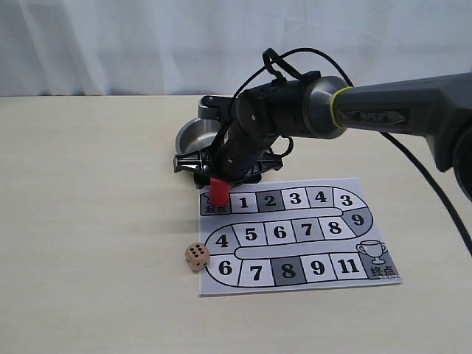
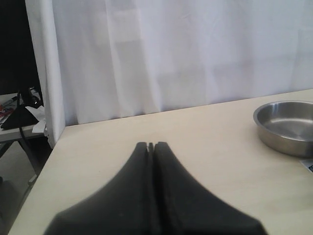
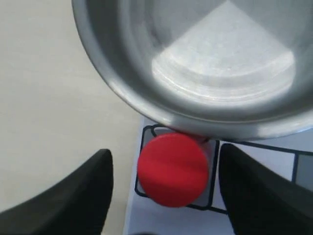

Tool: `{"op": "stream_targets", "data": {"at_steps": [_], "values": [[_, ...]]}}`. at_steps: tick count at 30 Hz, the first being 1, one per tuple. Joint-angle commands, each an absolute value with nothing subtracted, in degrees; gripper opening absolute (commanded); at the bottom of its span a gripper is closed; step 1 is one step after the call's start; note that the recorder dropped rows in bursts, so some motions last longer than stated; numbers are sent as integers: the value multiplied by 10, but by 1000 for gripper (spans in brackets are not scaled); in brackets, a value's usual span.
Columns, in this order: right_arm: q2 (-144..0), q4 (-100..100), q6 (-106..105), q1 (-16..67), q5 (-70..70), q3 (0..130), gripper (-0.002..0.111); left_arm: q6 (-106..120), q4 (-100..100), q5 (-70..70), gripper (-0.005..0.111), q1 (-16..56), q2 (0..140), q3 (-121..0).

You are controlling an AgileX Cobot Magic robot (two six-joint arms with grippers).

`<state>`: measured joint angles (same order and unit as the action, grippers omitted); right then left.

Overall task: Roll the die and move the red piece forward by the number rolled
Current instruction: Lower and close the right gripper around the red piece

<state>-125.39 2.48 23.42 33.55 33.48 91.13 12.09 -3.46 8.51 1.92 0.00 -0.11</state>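
Observation:
The red piece (image 1: 218, 190) (image 3: 172, 169) stands upright on the start square at the top left corner of the game board (image 1: 295, 234). My right gripper (image 1: 219, 179) (image 3: 165, 183) hangs just above it, open, with one finger on either side and a gap to each. The die (image 1: 197, 256) lies on the table at the board's left edge, next to the square marked 6, with several pips on top. My left gripper (image 2: 152, 146) is shut and empty, over bare table far from the board; it does not show in the exterior view.
A steel bowl (image 1: 193, 137) (image 2: 288, 126) (image 3: 195, 63) sits just behind the board's start corner, close to the right arm (image 1: 383, 110). A black cable loops above that arm. White curtain behind the table; the table's edge shows in the left wrist view.

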Motion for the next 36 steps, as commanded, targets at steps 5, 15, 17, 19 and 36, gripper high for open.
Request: {"op": "stream_targets", "data": {"at_steps": [5,15,17,19,36], "values": [[-1268,12,237,337,326,912,60,117,-35,82,0,20,0,0],[-1274,0,238,337,301,912,60,117,-35,82,0,20,0,0],[-1274,0,238,337,300,912,59,117,-35,82,0,20,0,0],[-1274,0,238,337,300,912,59,117,-36,82,0,20,0,0],[-1260,-34,225,328,382,912,4,117,-36,82,0,20,0,0]]}}
